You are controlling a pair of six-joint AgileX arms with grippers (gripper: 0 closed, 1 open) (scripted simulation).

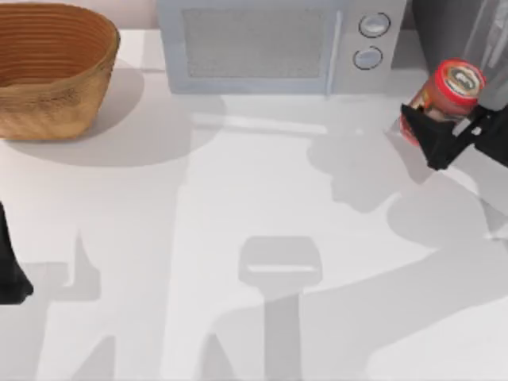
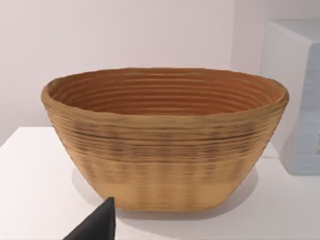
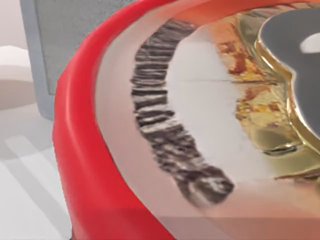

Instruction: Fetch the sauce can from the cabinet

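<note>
The right gripper [image 1: 435,127] grips the sauce can [image 1: 452,86] clear of the cabinet [image 1: 444,24], beside the microwave [image 1: 270,44]; fetching looks nearly done, setting it down remains; left gripper [image 1: 12,278] parked, state unclear

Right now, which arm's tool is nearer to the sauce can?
Right. The right tool is at the sauce can, by the table's right edge. The left tool is parked far off at the left edge.
</note>
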